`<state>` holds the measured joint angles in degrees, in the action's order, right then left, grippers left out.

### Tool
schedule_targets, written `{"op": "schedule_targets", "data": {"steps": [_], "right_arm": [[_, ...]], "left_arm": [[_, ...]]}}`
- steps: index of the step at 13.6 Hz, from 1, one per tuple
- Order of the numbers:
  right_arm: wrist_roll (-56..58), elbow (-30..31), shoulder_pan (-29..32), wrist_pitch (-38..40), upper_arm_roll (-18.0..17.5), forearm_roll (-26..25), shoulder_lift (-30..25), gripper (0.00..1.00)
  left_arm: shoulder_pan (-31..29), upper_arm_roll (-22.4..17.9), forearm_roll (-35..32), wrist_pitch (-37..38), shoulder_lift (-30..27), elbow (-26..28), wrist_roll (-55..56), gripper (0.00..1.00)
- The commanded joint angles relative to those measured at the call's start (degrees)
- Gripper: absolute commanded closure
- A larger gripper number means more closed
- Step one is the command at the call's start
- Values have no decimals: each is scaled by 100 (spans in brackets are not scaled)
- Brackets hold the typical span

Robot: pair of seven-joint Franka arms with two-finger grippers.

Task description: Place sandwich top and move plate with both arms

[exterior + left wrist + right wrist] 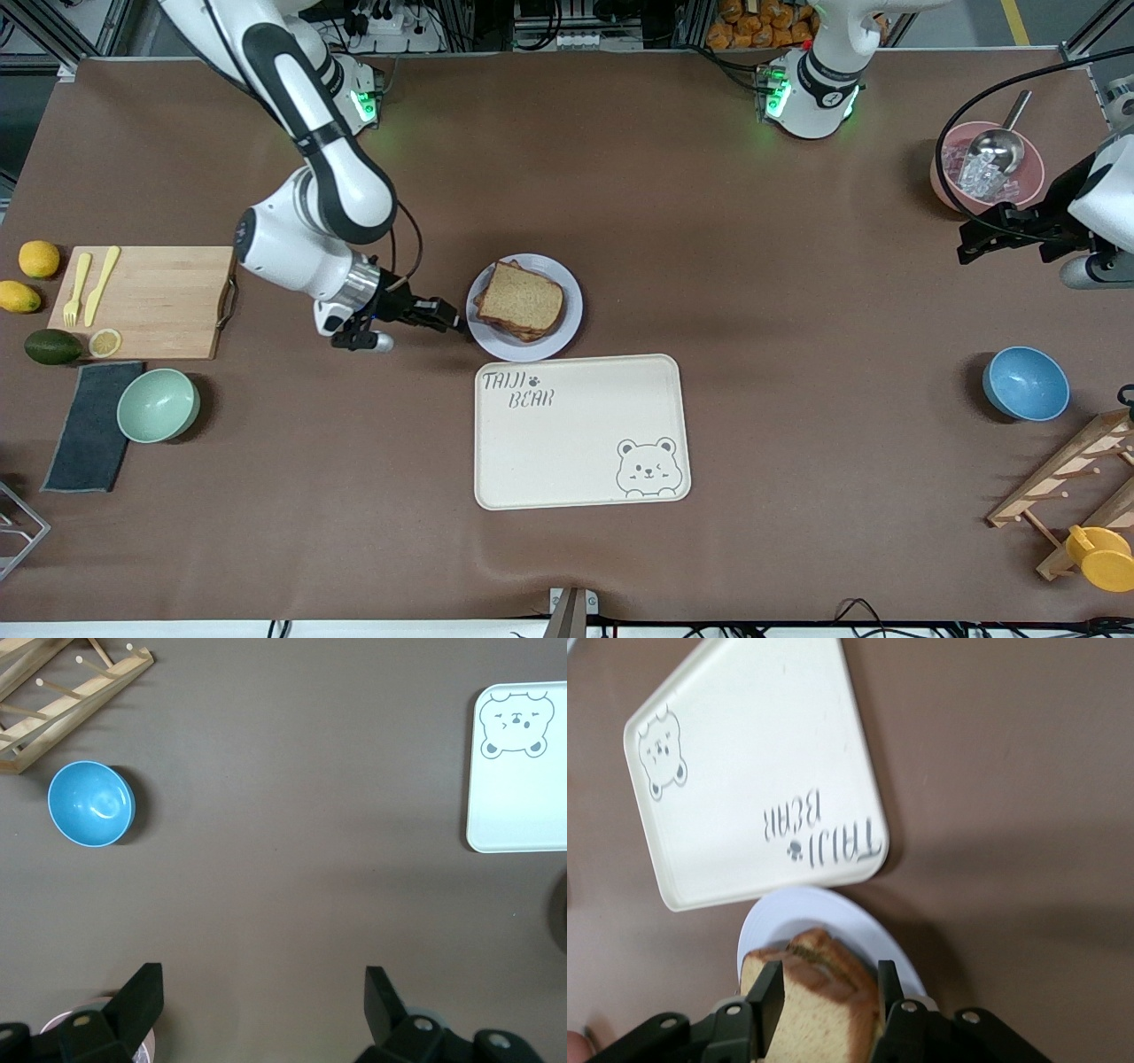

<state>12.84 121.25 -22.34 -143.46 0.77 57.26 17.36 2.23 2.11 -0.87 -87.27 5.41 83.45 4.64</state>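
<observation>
The sandwich top [521, 299] lies flat on the stacked sandwich on the round pale plate [567, 332], just farther from the front camera than the tray. My right gripper [450, 319] is low at the plate's rim on the right arm's side and open. In the right wrist view its fingers [769, 992] stand apart, with the sandwich top [824, 1019] and plate [788, 912] showing past the right gripper [828, 973]. My left gripper [967, 244] hangs open and empty near the pink bowl. The left gripper [263, 981] has only bare table under it.
The cream bear tray [576, 443] [762, 753] [523, 806] lies beside the plate. A pink bowl [939, 177] with a metal scoop, a blue bowl [1026, 383] [90, 804] and a wooden rack [1072, 478] are at the left arm's end. A cutting board [168, 301] and a green bowl [158, 405] are at the right arm's end.
</observation>
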Motion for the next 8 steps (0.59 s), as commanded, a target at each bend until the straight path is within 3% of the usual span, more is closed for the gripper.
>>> {"op": "schedule_targets", "data": {"steps": [1,8], "right_arm": [[9,-284,483,500,-51,-529,-31,49],[8,-1312,1731,1897,-51,-2540,-40,44]], "left_arm": [[-3,0,61,79,13,-74,-7,0],[-47,9,87,79,4,-65,-86,0]]}}
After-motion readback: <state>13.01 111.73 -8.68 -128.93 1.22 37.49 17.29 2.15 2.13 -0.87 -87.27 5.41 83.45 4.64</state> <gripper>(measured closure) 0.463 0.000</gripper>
